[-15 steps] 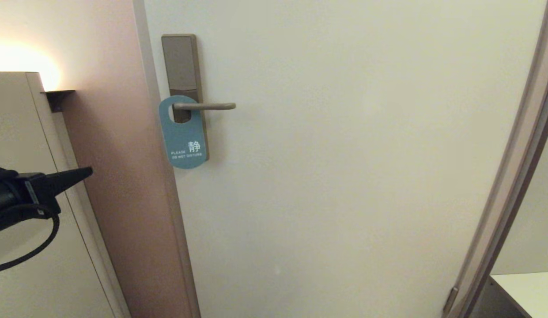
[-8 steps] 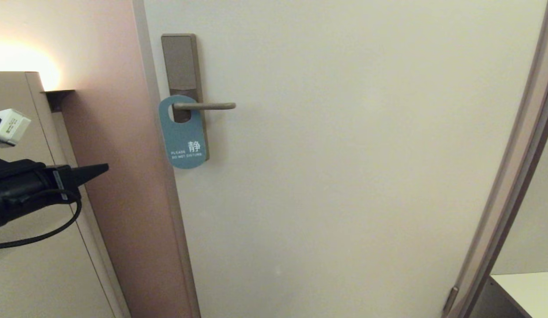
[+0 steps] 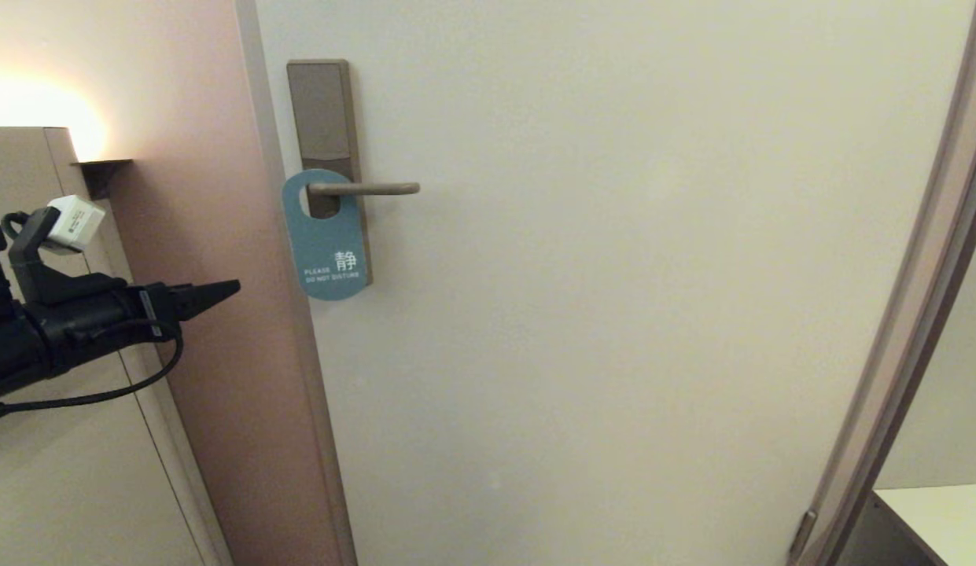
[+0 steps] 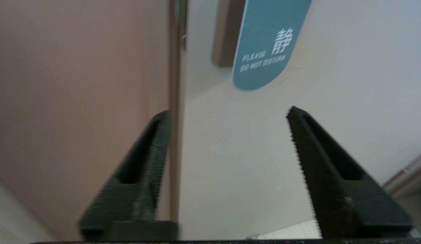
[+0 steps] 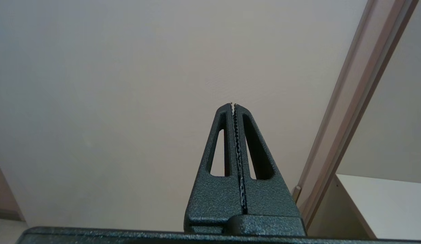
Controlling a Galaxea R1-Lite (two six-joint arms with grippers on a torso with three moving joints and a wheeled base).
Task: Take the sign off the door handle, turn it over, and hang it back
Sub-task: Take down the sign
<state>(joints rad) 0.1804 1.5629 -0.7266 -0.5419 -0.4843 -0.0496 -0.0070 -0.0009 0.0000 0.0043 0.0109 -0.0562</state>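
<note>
The left claw (image 3: 220, 291) is standing with its fingers (image 4: 319, 159) spread wide apart and is gripping nothing; both toothed inner faces are showing bare in its wrist view, with only door and wall seen through the gap. It is pointing level toward the door from the left, in front of the pinkish wall (image 3: 212, 236), lower than the sign and clear of its left edge, touching neither sign nor door frame. The sign (image 3: 325, 236) is hanging on the door handle (image 3: 366, 189), blue face and white lettering outward, the lever passing through its round hole close to the lock plate (image 3: 321, 110). Its rounded lower end is hanging free below the plate's bottom edge and is standing off the door (image 3: 613, 314). The lever's free end is pointing right, with bare door surface lying open beyond it and beneath the sign. To the left, the sign's edge is sitting just beside the door frame (image 3: 287, 314), leaving little room on that side. The right claw (image 5: 234, 105) is clenched, fingers pressed together and empty, facing the door lower right near the far jamb (image 5: 352, 101), well apart from the sign.
</note>
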